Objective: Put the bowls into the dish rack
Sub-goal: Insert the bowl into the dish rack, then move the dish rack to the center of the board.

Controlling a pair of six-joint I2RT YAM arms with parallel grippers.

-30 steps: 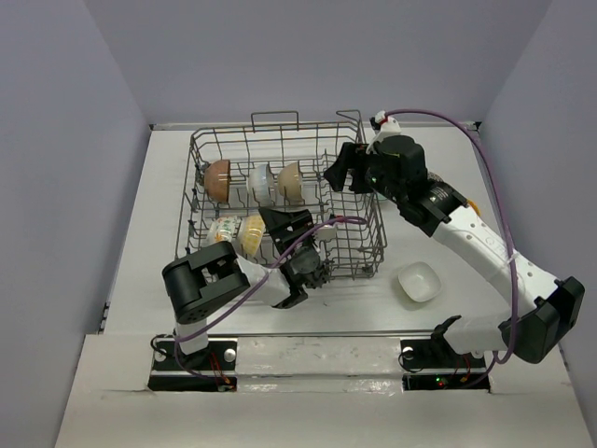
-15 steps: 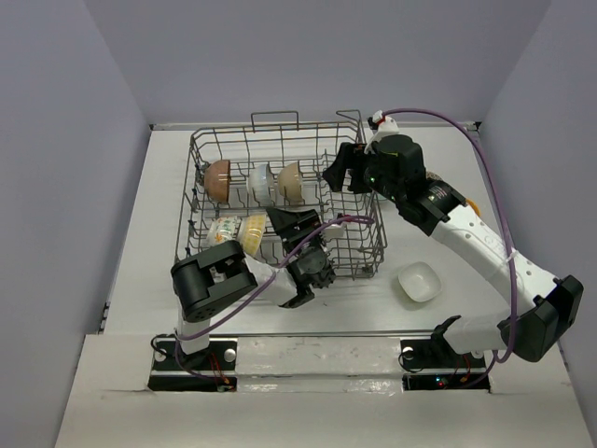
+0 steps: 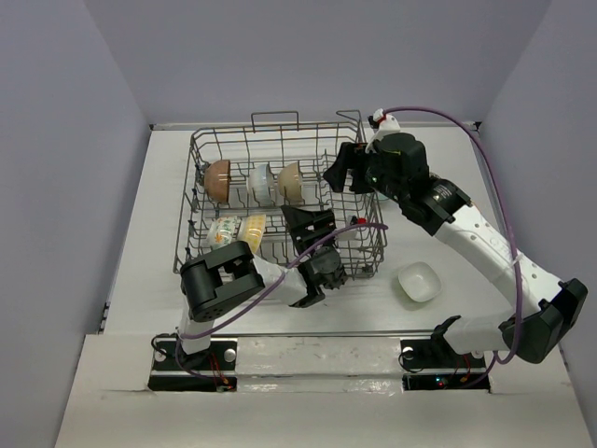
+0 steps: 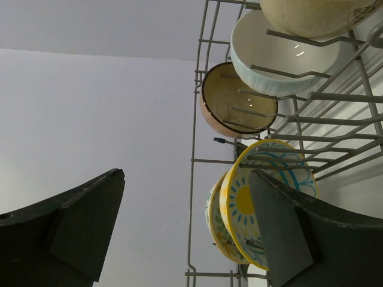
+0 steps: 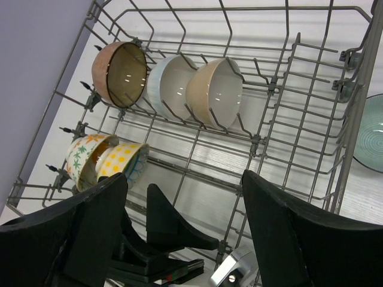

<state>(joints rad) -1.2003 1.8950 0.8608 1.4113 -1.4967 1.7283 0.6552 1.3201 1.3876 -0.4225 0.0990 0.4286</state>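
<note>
The grey wire dish rack (image 3: 270, 132) stands mid-table. In it, on edge: a brown bowl (image 3: 216, 177), a pale teal bowl (image 3: 259, 181) and a beige bowl (image 3: 290, 180) in the back row, and a floral bowl (image 3: 224, 230) and a yellow patterned bowl (image 3: 250, 230) in the front row. A squarish white bowl (image 3: 418, 281) sits on the table right of the rack. My left gripper (image 3: 310, 222) is open and empty, at rim height over the rack's front part, right of the yellow bowl (image 4: 251, 203). My right gripper (image 3: 340, 170) is open and empty above the rack's right side.
A green-teal bowl (image 5: 371, 134) lies on the table outside the rack's right wall, under my right arm. The rack's tall grid sides and upright tines (image 5: 263, 140) stand around and below my left gripper (image 5: 173, 230). Grey walls close in the table on three sides.
My left gripper has slid to the right along the rack's front part, away from the yellow bowl. My right gripper has barely moved.
</note>
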